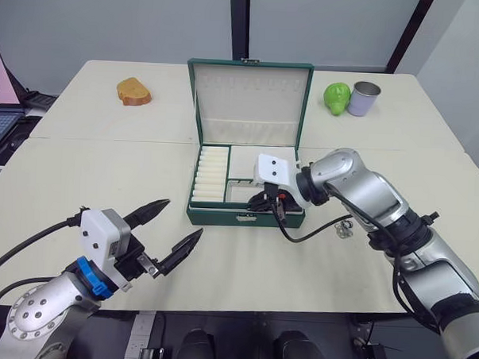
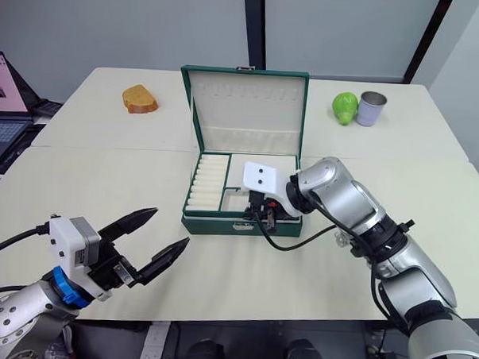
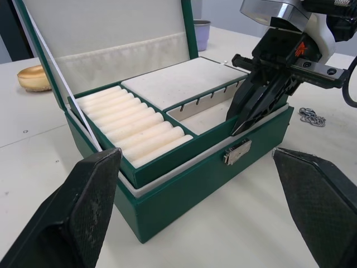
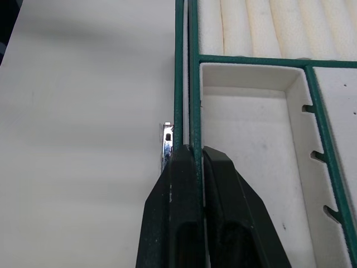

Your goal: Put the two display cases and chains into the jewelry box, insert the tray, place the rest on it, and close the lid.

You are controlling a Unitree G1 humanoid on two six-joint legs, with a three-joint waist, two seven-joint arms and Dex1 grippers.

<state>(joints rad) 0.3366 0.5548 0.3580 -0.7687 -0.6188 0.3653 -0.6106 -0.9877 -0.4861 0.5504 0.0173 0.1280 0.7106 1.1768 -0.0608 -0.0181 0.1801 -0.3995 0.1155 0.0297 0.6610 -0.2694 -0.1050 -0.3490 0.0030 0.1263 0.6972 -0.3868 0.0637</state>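
Green-rimmed and cream-lined, the tray (image 3: 167, 120) sits inside the jewelry box (image 1: 246, 215) at the middle of the table (image 1: 89, 165), and the right gripper (image 4: 196, 167) is right on its front edge. From the right wrist view the two black fingers (image 4: 173, 212) are pressed nearly together, pinching the tray's thin green front rim between them, just beside the small metal clasp (image 3: 237, 152). One finger is outside the tray rim, the other inside the small flat compartment.

The tray's long axis runs side to side across the box, parallel to the front wall, with the ribbed ring-roll section (image 1: 210, 176) at the robot's left end and the flat sections toward the right. It looks level, seated a little above the box's rim.

The lid (image 1: 249, 100) stands upright behind, its cream lining facing the robot.

The left gripper (image 1: 166, 232) hovers over bare table in front of the box and to its left, fingers spread wide, holding nothing. The silvery loops (image 1: 345, 229) lie on the table just right of the box, beside the right arm.
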